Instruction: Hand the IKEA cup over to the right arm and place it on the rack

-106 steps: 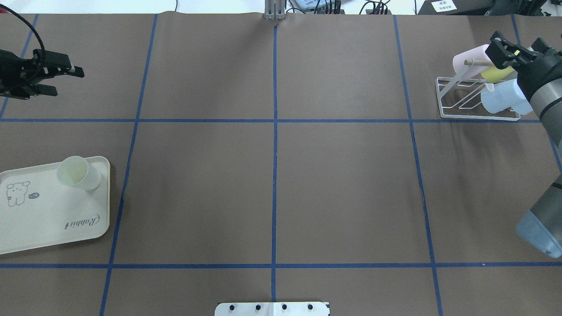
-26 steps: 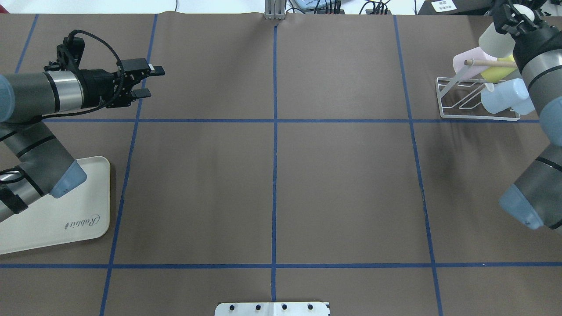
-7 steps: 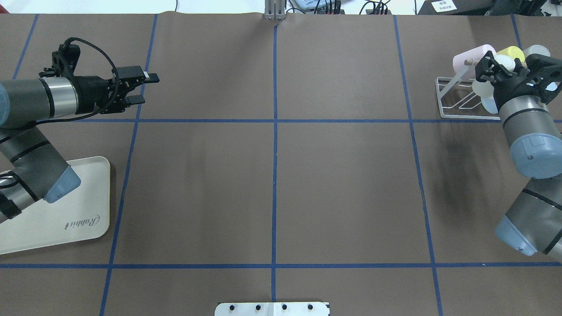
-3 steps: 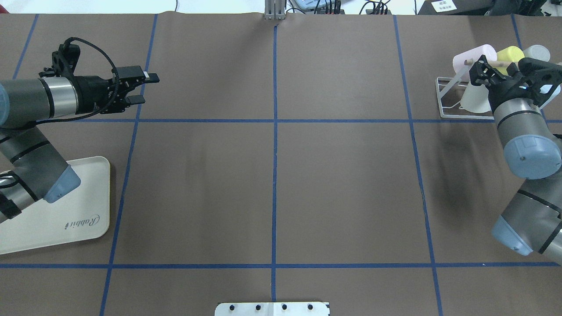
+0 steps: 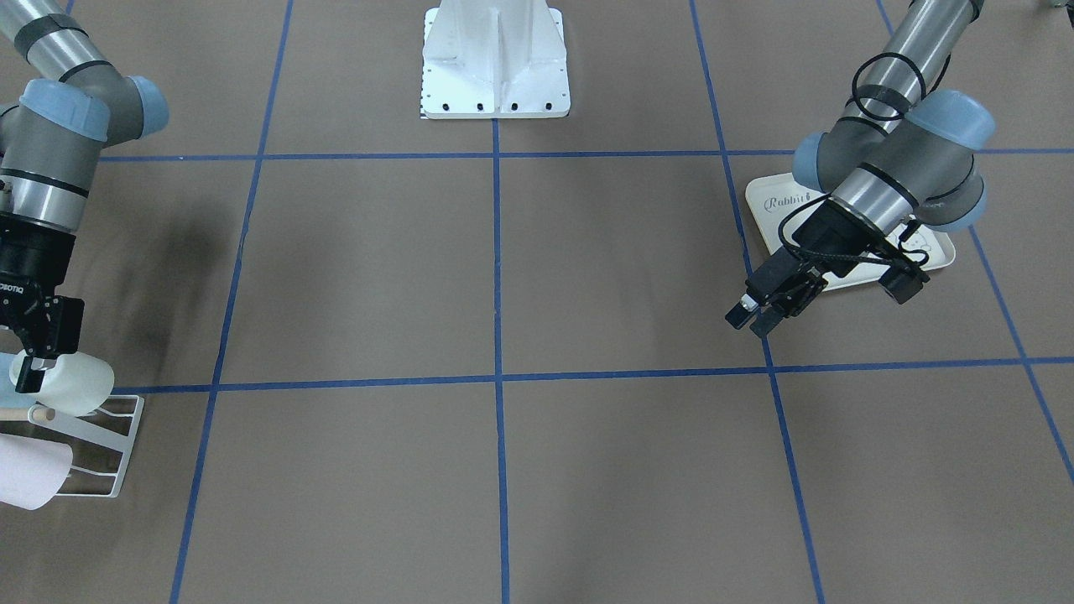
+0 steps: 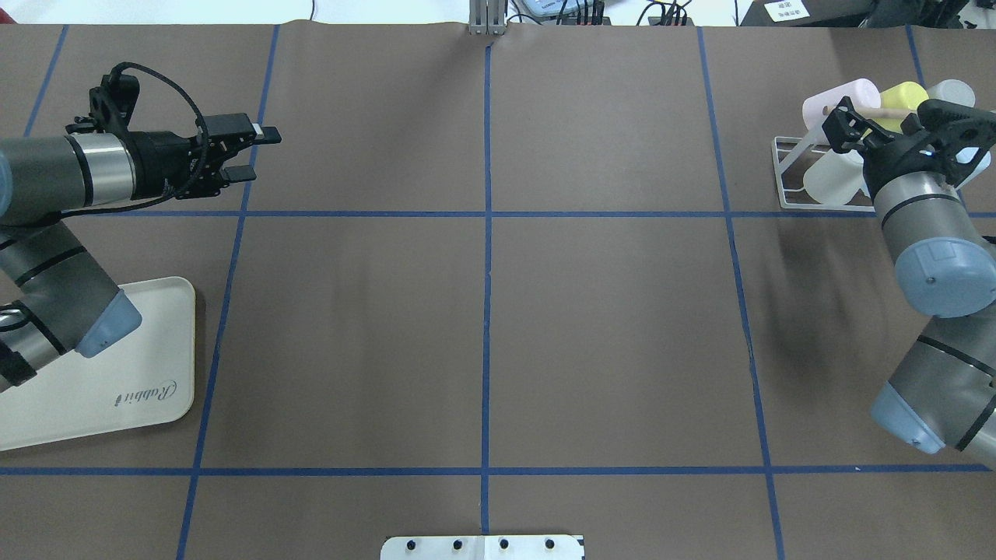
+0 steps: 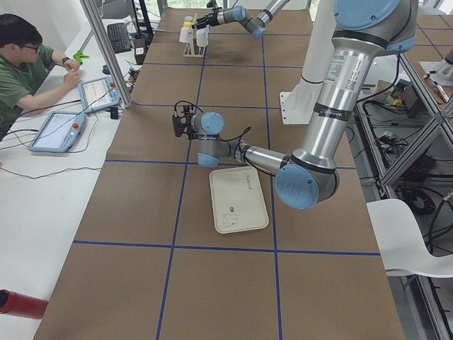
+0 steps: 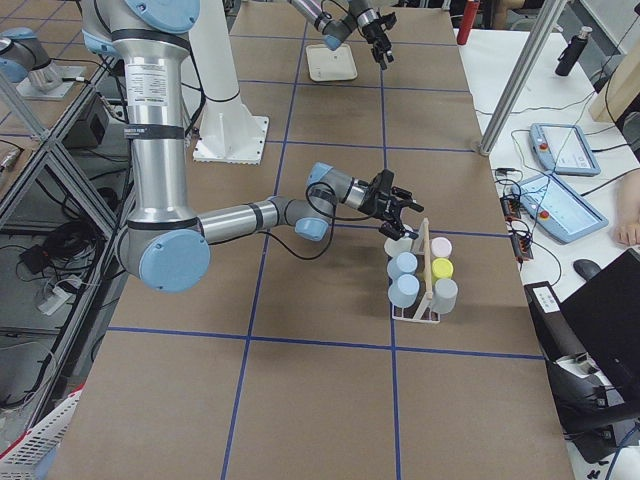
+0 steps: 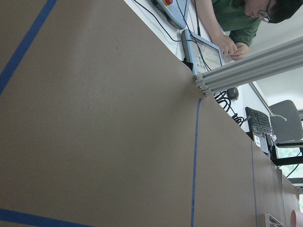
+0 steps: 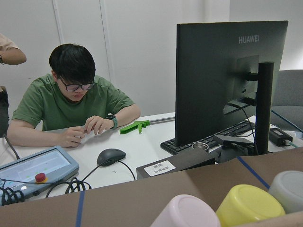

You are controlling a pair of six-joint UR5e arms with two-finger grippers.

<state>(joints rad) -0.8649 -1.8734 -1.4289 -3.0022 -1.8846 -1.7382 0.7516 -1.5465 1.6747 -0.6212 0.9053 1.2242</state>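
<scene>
The right arm (image 6: 926,225) reaches over the small white wire-frame rack (image 6: 787,175) at the far right of the brown paper-covered surface (image 6: 607,334). Its right end effector (image 5: 32,375) is wide open at the off-white plastic IKEA cup (image 5: 80,383); one finger lies across the cup's end, the other is hidden. The cup lies tilted in the rack's end slot nearest the surface's middle, on the robot's side of the light wooden dowel (image 5: 21,414). That lean probably matches the slanted prongs, so the cup can slide on. Whether it is fully seated cannot be told. Across the dowel sit a pink cup (image 6: 844,95), a yellow cup (image 6: 903,95) and a grey cup (image 6: 949,92) at the same slant, so this slot seems chosen because it is free. The hand-over looks finished. The left end effector (image 6: 262,155) hangs well apart on the other side, fully open and holding nothing, likely parked clear of the right arm's path. Its elbow is over the cream rabbit-printed tray (image 6: 148,404). Letting go before the prong bore the cup could have tipped it off.
</scene>
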